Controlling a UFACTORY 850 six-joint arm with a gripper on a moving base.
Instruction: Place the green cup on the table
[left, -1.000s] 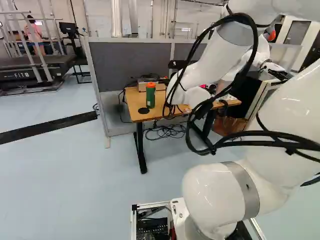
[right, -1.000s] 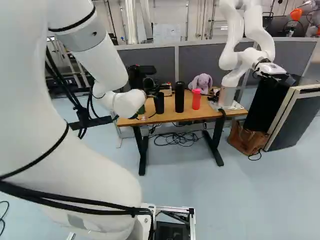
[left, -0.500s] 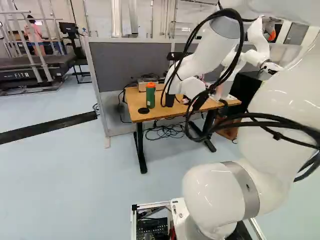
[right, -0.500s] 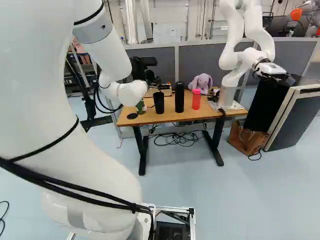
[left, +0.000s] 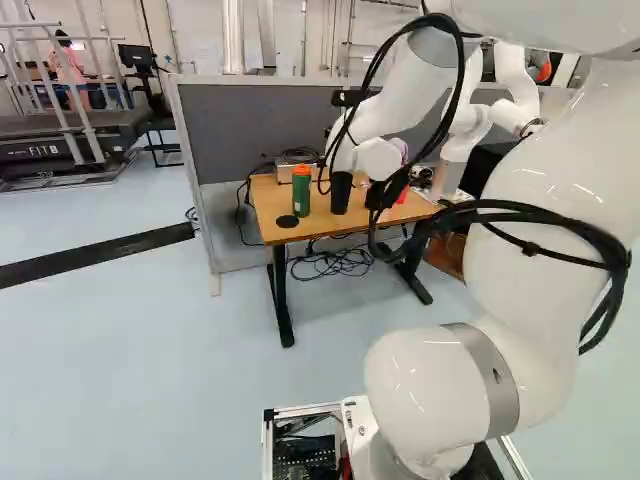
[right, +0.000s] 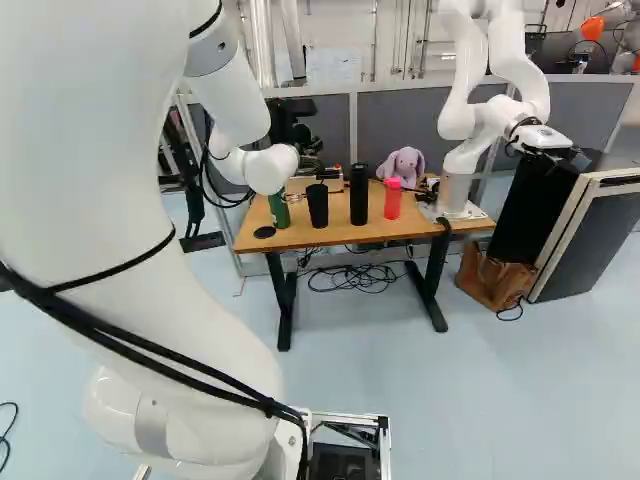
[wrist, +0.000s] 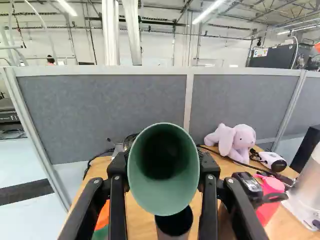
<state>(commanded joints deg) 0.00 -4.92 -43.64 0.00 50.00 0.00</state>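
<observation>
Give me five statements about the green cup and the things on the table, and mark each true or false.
1. The end effector holds the green cup. True.
2. The green cup stands on the table. False: it is in the end effector's grip.
3. A plush rabbit sits on the table. True.
4. The orange-lidded bottle lies on its side. False: it stands upright.
5. A black cup stands on the table. True.

We're in a robotics lab: another robot (right: 462, 115) stands at the right base view's upper right, a treadmill (left: 75, 148) at the left base view's upper left, and grey partitions (left: 250, 125) behind a table (left: 325, 228).
</observation>
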